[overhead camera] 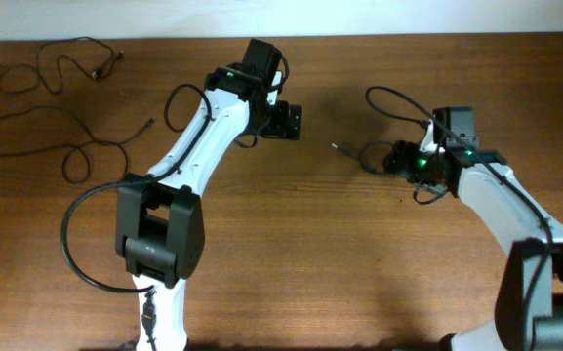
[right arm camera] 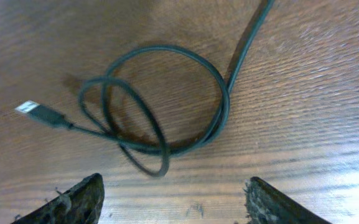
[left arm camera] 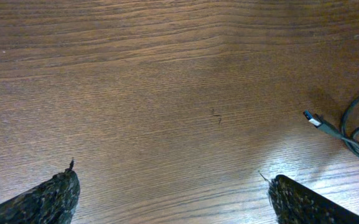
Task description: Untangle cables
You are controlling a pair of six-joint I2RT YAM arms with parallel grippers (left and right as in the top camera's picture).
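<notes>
One thin black cable [right arm camera: 219, 106] lies coiled in a loose double loop on the wooden table, its metal-tipped plug [right arm camera: 31, 108] pointing left. My right gripper [right arm camera: 174, 180] hovers just short of the loop, open, with only bare wood between its fingers. In the overhead view this cable [overhead camera: 390, 95] curls beside the right gripper [overhead camera: 390, 158]. My left gripper [left arm camera: 173, 177] is open over bare wood near the table's middle [overhead camera: 291, 122]. The same plug [left arm camera: 313, 118] shows at the right of the left wrist view. Two more separate cables [overhead camera: 59, 66] [overhead camera: 37, 136] lie spread out at the far left.
The table's far edge [overhead camera: 359, 37] meets a pale wall. The left arm [overhead camera: 198, 136] stretches diagonally from its base [overhead camera: 159, 229] across the middle. The right arm's base [overhead camera: 544, 283] sits at the lower right.
</notes>
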